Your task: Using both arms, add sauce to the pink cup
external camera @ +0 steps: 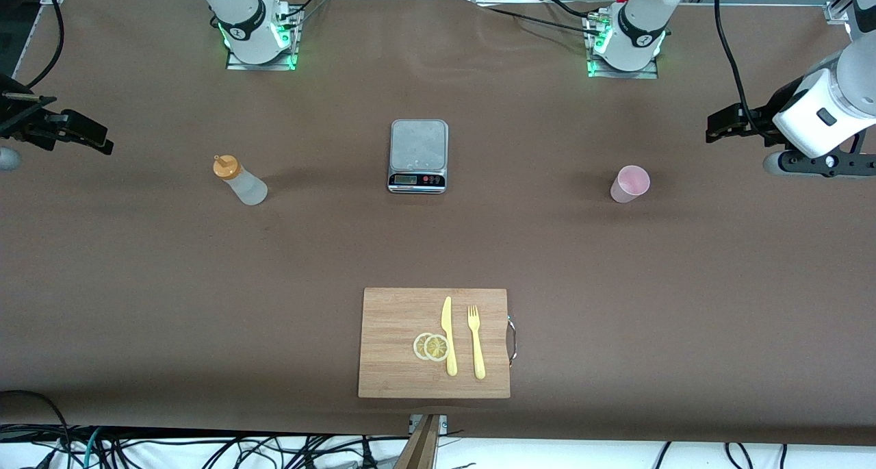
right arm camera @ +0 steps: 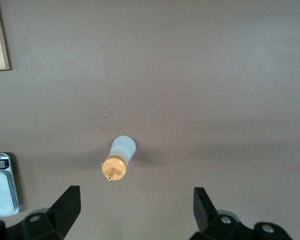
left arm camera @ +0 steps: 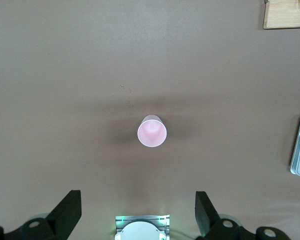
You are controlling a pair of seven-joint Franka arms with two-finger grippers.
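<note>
Both arms hang high at the ends of the brown surface (external camera: 137,263); the left gripper (left arm camera: 139,212) hovers over the small translucent pale pink plastic cup (external camera: 630,183), jaws spread wide and holding nothing; the cup stands upright toward the left arm's end, well apart from everything else; the right gripper (right arm camera: 136,210) hovers over the frosted-white squeeze bottle of sauce (external camera: 239,180) with its orange cap, jaws likewise wide and empty; that bottle stands upright toward the right arm's end; between bottle and cup sits a silver digital kitchen scale (external camera: 418,155); nearer the front camera lies a wooden cutting board (external camera: 390,346) carrying two lemon slices (external camera: 431,346), a yellow plastic knife (external camera: 448,335) and a yellow plastic fork (external camera: 475,341).
</note>
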